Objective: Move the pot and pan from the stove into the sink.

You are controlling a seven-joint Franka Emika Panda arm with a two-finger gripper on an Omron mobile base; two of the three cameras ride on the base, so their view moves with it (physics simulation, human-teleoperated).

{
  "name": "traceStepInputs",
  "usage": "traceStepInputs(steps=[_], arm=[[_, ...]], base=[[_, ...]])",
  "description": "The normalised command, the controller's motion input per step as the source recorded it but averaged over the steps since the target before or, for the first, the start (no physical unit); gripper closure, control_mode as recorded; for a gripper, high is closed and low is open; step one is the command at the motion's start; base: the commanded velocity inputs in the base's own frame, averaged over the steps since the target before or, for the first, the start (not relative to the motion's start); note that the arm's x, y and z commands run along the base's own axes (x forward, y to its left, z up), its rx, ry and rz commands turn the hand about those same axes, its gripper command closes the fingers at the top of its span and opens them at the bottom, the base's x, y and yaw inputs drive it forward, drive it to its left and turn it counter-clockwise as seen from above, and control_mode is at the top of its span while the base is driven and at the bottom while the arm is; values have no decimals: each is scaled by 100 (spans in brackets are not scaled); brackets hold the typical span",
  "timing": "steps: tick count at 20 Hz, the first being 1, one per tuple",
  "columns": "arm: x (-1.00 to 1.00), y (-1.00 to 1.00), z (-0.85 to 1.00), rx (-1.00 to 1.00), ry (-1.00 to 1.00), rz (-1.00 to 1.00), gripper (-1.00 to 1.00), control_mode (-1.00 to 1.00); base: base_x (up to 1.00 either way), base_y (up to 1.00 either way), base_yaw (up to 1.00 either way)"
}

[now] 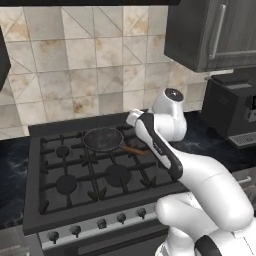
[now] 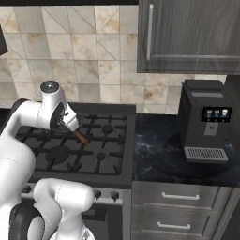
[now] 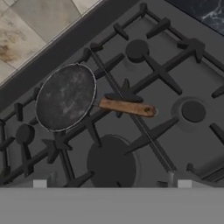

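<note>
Stove (image 1: 100, 175): black gas range, cast-iron grates, several burners, silver front strip with a row of dark knobs (image 1: 98, 223). Set against a tan tiled wall (image 1: 75, 55); dark marbled counter (image 2: 159, 150) to its right.

Pan (image 3: 65, 97): small shallow black frying pan, round, resting flat on the grates over a rear burner, near the back edge of the stove. Its brown handle (image 3: 127, 107) runs out toward the middle of the cooktop and lies across a grate bar. In the left base view the pan (image 1: 103, 139) sits just beside the arm's forearm, the handle end partly hidden behind it.

Gripper (image 3: 112, 183): above the stove, looking down on the pan; fingers spread wide apart, nothing between them, clear of pan and handle.

Coffee machine (image 2: 205, 123): dark, upright on the counter, well apart from the stove.

Wall cabinet (image 2: 187, 35): dark wood, steel bar handle, above the coffee machine.

Drawers (image 2: 180, 206): dark, below the counter.
</note>
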Motion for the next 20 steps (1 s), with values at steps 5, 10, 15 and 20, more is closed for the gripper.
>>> traceStepInputs(steps=[5, 10, 15, 20], arm=[[-2, -44, -2, 0, 3, 11, -100, -100], [-26, -47, -5, 0, 0, 17, -100, -100], [-22, -28, -10, 0, 2, 25, -100, -100], [-4, -6, -20, -8, 5, 22, -100, -100]], base=[[0, 0, 0], [0, 0, 0], [0, 0, 0], [0, 0, 0]])
